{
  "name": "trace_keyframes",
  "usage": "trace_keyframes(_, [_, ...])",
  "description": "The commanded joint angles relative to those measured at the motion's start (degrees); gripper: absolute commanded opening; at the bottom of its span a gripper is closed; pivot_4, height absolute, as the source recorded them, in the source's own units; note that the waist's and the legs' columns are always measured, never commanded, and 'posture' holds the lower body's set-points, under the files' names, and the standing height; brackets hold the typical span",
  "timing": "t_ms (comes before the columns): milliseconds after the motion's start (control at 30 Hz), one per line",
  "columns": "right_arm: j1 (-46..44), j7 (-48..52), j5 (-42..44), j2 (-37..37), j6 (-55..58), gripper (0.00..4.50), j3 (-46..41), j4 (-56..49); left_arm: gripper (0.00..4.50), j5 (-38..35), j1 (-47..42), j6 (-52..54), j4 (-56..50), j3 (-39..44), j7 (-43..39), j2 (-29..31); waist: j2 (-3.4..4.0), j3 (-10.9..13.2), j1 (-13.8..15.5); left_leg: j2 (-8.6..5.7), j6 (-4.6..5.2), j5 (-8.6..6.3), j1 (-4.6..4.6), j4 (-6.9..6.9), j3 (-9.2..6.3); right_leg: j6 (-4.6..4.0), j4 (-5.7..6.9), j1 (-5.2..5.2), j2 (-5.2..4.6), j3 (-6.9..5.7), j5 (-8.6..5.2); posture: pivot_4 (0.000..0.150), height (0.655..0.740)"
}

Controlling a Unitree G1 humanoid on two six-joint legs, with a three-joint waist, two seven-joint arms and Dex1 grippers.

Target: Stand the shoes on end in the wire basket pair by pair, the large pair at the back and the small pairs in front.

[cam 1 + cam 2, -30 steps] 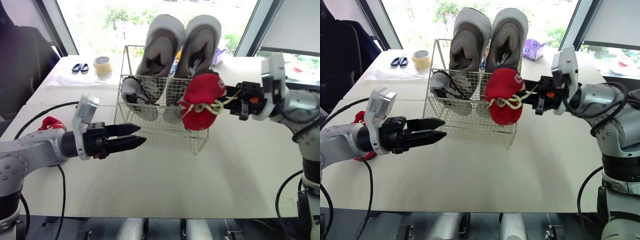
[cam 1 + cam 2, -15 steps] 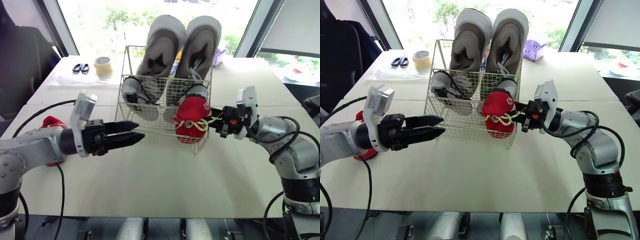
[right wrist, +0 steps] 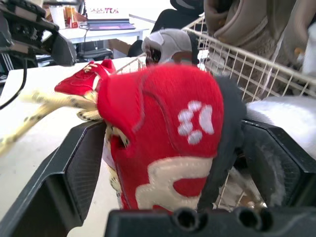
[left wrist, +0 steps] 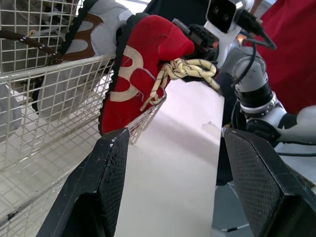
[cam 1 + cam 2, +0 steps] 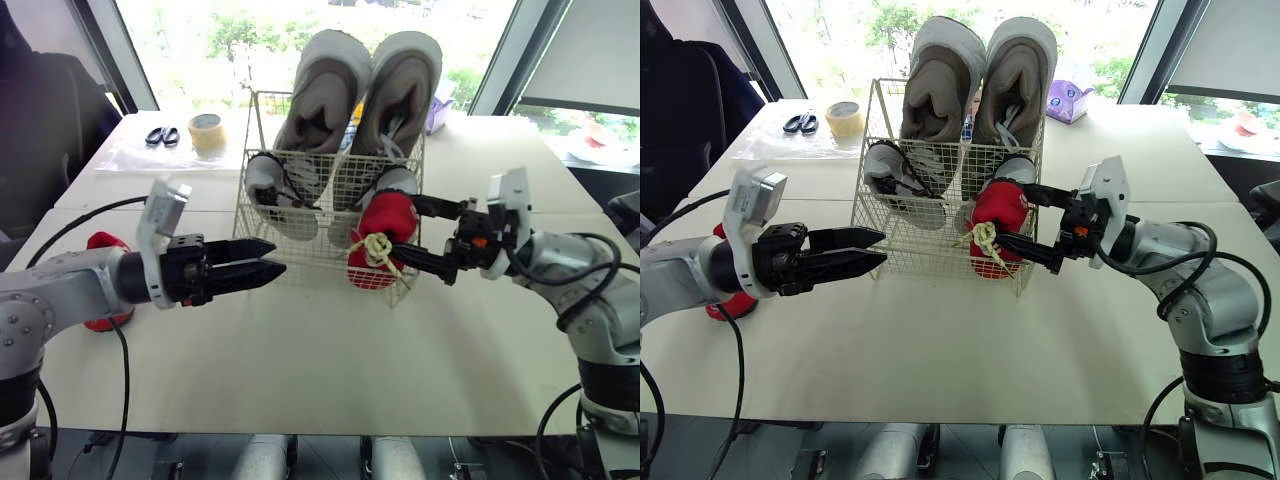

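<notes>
Right wrist view: red shoe point(image 3: 163, 148) between right jaws, spread wide, no grip | shoe on end at basket point(image 5: 300, 250) front-right corner (fully inside? cannot tell) | best: withdraw straight back, clear of laces point(image 5: 378, 248) | left jaws part-open, empty, near basket front

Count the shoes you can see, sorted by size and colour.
Large taupe shoes: 2
Small grey shoes: 2
Small red shoes: 2
Total: 6
</notes>
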Motion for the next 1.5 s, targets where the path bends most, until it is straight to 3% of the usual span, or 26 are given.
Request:
trace_keyframes(33, [-2.3, -2.0, 5.9, -2.5, 3.9, 4.47, -4.3, -5.7, 3.10, 0.3, -0.9, -0.1, 0.2, 0.5, -1.6, 1.0, 0.00, 0.0, 0.0, 0.00, 0.00, 0.00, 0.00, 0.00, 0.00, 0.00, 0.00, -0.01, 0.00, 0.00, 0.00, 0.150, 0.6563])
trace_keyframes(167, [-2.7, -4.4, 12.8, -6.7, 9.9, 4.47, -6.9, -11.1, 3.10, 1.6, -0.4, -0.1, 0.6, 0.8, -2.9, 1.4, 0.00, 0.0, 0.0, 0.01, 0.00, 0.00, -0.01, -0.01, -0.01, -0.01, 0.00, -0.01, -0.01, 0.00, 0.00, 0.150, 0.6563])
trace_keyframes(300, [-3.6, -5.8, 13.0, -9.7, 10.1, 4.47, -9.6, -9.7, 3.10, 4.8, -0.9, -2.4, 1.2, 0.8, -1.0, -0.2, 0.00, 0.0, 0.0, 0.01, 0.01, 0.00, -0.01, 0.02, 0.00, -0.01, -0.02, 0.02, -0.04, 0.00, -0.01, 0.150, 0.6563])
trace_keyframes(467, [-7.0, -5.9, 14.5, -11.7, 9.9, 4.47, -13.5, -3.8, 3.10, -3.6, -6.5, -7.0, 5.4, 6.7, 14.2, -6.8, -0.01, 0.0, 0.3, 0.01, 0.01, 0.00, -0.08, 0.12, -0.06, 0.00, -0.03, 0.03, -0.03, -0.02, 0.00, 0.150, 0.6563])
trace_keyframes(633, [-10.9, -6.8, 17.8, -10.4, 10.2, 4.47, -14.7, 0.2, 3.10, -5.8, -10.0, -13.2, 4.3, 10.4, 28.0, -11.3, -0.01, 0.0, 0.0, 0.00, 0.01, -0.01, -0.11, 0.17, -0.06, 0.04, -0.02, 0.01, -0.09, 0.01, 0.02, 0.150, 0.6563])
trace_keyframes(767, [-18.2, -6.3, 26.8, -8.2, 14.1, 4.47, -11.8, 1.7, 3.10, 8.8, -16.0, -21.3, 8.5, 11.9, 43.5, -12.0, -0.03, 0.0, 0.0, 0.01, 0.00, 0.00, -0.13, 0.26, -0.04, 0.06, 0.11, -0.03, -0.02, 0.02, 0.04, 0.150, 0.6563])
trace_keyframes(833, [-21.5, -4.7, 29.6, -8.2, 16.6, 4.47, -8.8, 1.2, 3.10, 18.1, -19.3, -20.1, 16.2, 11.0, 49.0, -6.5, -0.03, 0.0, -0.1, 0.02, 0.01, -0.01, -0.12, 0.30, -0.03, 0.04, 0.19, -0.04, 0.00, 0.02, 0.04, 0.150, 0.6563])
trace_keyframes(900, [-23.5, -3.2, 31.1, -8.1, 18.5, 4.47, -6.2, 0.8, 3.10, 20.5, -23.6, -15.8, 25.3, 11.5, 53.0, -1.7, -0.03, 0.0, -0.2, 0.03, 0.04, -0.02, -0.13, 0.30, -0.02, 0.05, 0.22, -0.07, 0.08, -0.01, 0.04, 0.150, 0.6563])
trace_keyframes(1067, [-22.6, 4.6, 23.9, -10.2, 16.9, 4.47, -0.1, 0.2, 3.10, 24.1, -24.1, 3.4, 30.6, 6.9, 49.4, 12.4, -0.12, 0.0, -0.2, -0.02, 0.09, -0.05, -0.13, 0.24, -0.04, 0.45, 0.18, -0.08, 0.17, 0.00, 0.22, 0.150, 0.6563])
trace_keyframes(1200, [-24.1, 6.9, 22.1, -9.4, 15.7, 4.47, 0.6, 1.4, 3.10, 25.8, -20.3, 16.2, 32.6, 7.6, 45.2, 19.5, -0.12, 0.0, -0.2, -0.09, 0.07, -0.05, -0.15, 0.21, -0.08, 0.52, 0.13, -0.08, 0.14, 0.02, 0.26, 0.150, 0.6563])
trace_keyframes(1300, [-24.6, 7.7, 20.1, -9.0, 14.5, 4.47, 1.3, 1.2, 3.10, 27.9, -17.5, 19.6, 33.1, 7.8, 40.1, 22.5, -0.11, 0.0, -0.3, -0.03, 0.02, -0.03, -0.10, 0.11, -0.08, 0.51, 0.16, -0.15, 0.16, 0.03, 0.26, 0.150, 0.6563])
trace_keyframes(1400, [-24.3, 7.9, 17.0, -6.7, 11.8, 4.47, 2.1, 3.7, 3.10, 32.0, -9.6, 17.0, 38.9, 4.6, 27.1, 25.4, -0.10, 0.0, -0.4, 0.01, -0.07, 0.02, -0.08, 0.02, -0.09, 0.47, 0.17, -0.20, 0.14, 0.03, 0.26, 0.150, 0.6563])
trace_keyframes(1500, [-23.6, 7.8, 15.4, -5.1, 10.6, 4.47, 3.0, 2.7, 3.10, 35.0, -12.8, 17.0, 47.6, -1.1, 17.3, 26.4, -0.11, 0.0, -0.2, 0.00, -0.20, 0.09, -0.03, -0.17, 0.02, 0.43, 0.17, -0.27, 0.09, 0.07, 0.28, 0.150, 0.6563])
